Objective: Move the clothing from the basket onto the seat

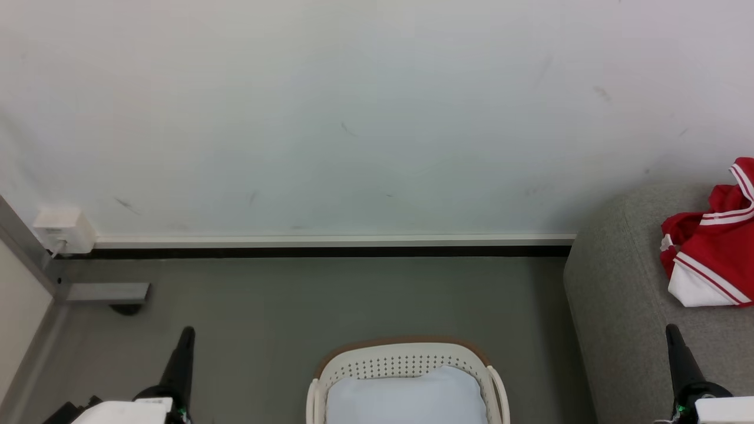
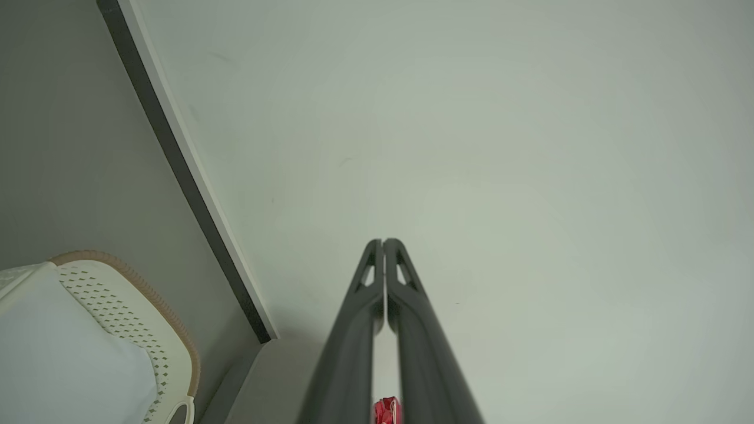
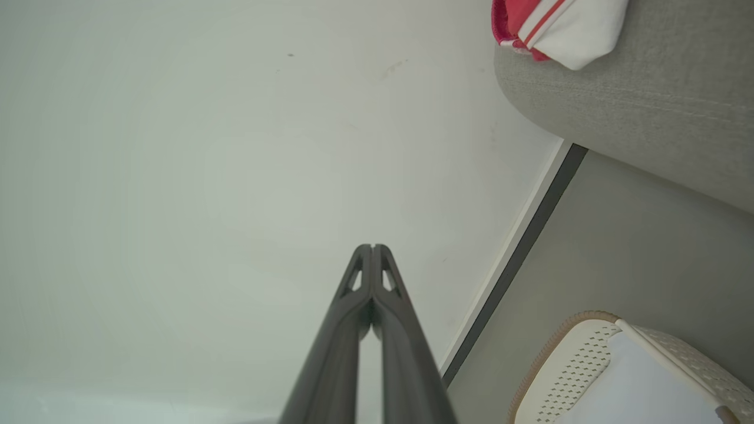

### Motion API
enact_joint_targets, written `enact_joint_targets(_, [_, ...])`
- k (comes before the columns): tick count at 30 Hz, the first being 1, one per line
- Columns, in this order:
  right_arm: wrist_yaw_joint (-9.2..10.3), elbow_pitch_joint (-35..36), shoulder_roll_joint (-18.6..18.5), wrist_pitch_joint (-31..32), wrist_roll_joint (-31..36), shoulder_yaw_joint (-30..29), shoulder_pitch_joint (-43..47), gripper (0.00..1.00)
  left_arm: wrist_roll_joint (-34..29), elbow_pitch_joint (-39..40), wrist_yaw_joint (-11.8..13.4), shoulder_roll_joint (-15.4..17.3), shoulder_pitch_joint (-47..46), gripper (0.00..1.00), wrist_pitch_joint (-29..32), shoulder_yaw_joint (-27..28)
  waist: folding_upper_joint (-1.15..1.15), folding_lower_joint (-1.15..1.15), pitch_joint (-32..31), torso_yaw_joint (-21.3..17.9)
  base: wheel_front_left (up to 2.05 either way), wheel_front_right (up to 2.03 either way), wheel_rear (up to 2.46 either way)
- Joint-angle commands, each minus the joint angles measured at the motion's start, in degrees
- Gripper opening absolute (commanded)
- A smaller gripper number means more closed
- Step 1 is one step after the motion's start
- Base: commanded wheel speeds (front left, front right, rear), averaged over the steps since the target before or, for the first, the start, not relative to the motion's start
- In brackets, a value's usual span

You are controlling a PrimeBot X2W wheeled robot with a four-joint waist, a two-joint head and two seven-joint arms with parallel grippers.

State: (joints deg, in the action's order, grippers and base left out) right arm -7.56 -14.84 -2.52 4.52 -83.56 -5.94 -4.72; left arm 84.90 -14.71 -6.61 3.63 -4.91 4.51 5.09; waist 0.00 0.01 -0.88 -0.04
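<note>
Done: the clothing [image 1: 710,253] lies bunched on the seat [image 1: 618,282], ahead of the right gripper [image 1: 673,331] and a little to its right, apart from its tips
Basket: the basket [image 1: 406,360] stands on the floor between the two grippers, to the right of the left gripper [image 1: 187,337] and to the left of the right one, about level with their fingers
Inside the basket: a pale pad [image 1: 406,397] covers the part in view, and its visible top carries no red fabric
Progress: by my reading the move is nearly or wholly finished, since the red garments seen are all on the seat and none are in the basket
Left to do: perhaps nothing; if a garment lies under the pad or at the basket's near end, it would have to go across to the seat
Left gripper: fingers pressed together tip to tip, pointing at the wall, with nothing between the tips
Right gripper: fingers closed tip to tip in the same way, empty, also aimed at the wall, with the seat in view on both sides of it
Hard to make out: a small red bit sits low between the left fingers near their base; it is too small and too cut off to tell cloth from a part of the gripper
Cut off: the basket's near half runs below the head view's edge, and the clothing and the seat run off to the right of the right gripper
Hidden: whatever is beneath the pad, and how many garments make up the red heap
</note>
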Motion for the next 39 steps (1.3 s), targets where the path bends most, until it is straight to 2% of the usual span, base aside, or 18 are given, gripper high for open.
enact_joint_targets(1, [0.11, 0.5, -0.6, 0.3, -1.4, -0.2, -1.2, 0.0, 1.4, 0.3, -0.4, -0.1, -0.9, 0.0, 0.2, 0.4, 0.0, 0.0, 0.0, 0.0, 0.0, 0.0, 0.0])
enact_joint_targets(20, [0.13, 0.9, -0.6, 2.2, -9.0, -0.8, -2.1, 0.0, 7.9, 0.6, -1.1, -0.8, -1.8, 0.0, 2.2, 1.7, 0.0, -0.01, 1.0, 0.0, 0.0, 0.0, 0.0])
enact_joint_targets(39, [0.13, 0.9, -0.6, 2.2, -8.9, -0.8, -2.0, 0.0, 7.8, 0.7, -1.1, -0.8, -1.7, 0.0, 2.3, 1.6, 0.0, -0.01, 1.0, 0.0, 0.0, 0.0, 0.0])
